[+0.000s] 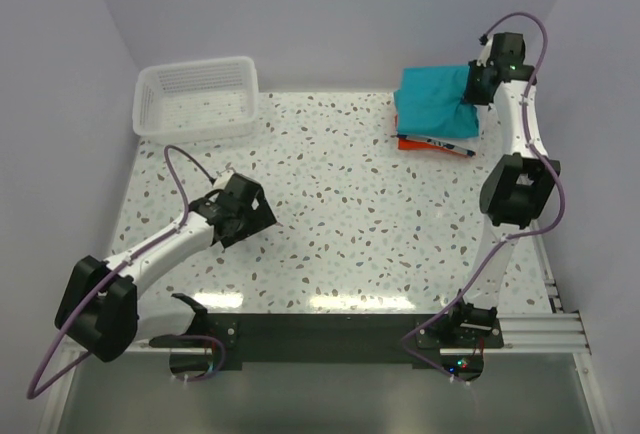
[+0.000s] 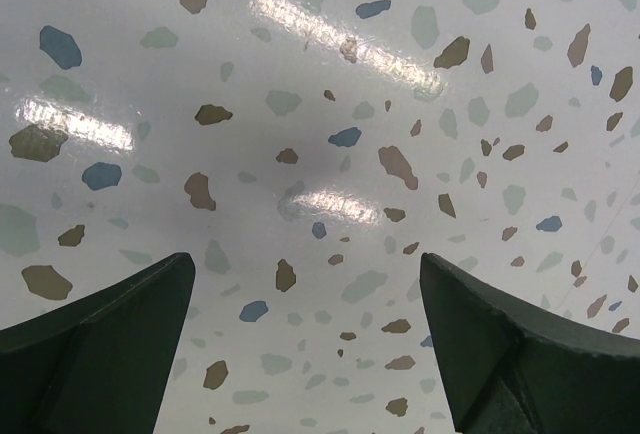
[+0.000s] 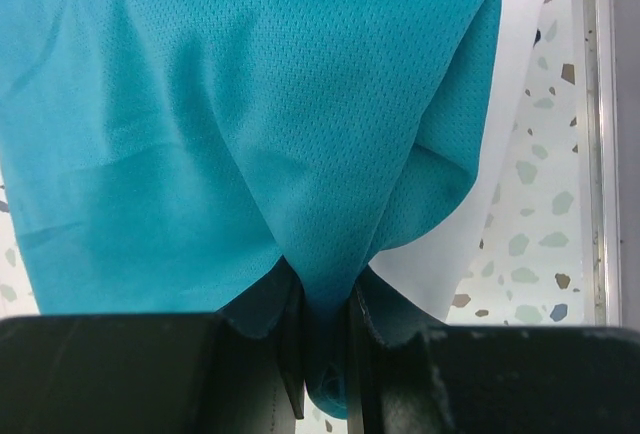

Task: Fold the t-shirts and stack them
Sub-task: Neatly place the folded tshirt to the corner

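A folded teal t-shirt [image 1: 434, 99] lies on top of a stack at the table's far right, over a white t-shirt [image 1: 432, 136] and an orange one [image 1: 412, 142]. My right gripper [image 1: 478, 84] is shut on a pinched fold of the teal t-shirt [image 3: 250, 124] at its right edge, with the cloth bunched between the fingers [image 3: 290, 339]. The white t-shirt [image 3: 505, 154] shows underneath in the right wrist view. My left gripper [image 1: 240, 216] hovers open over bare table at the left middle, far from the stack, with nothing between its fingertips [image 2: 140, 314].
A white slatted plastic basket [image 1: 196, 100] stands at the far left corner. A metal rail [image 3: 597, 134] runs along the table's right edge beside the stack. Purple cables loop from both arms. The speckled tabletop [image 1: 350, 214] lies between the arms.
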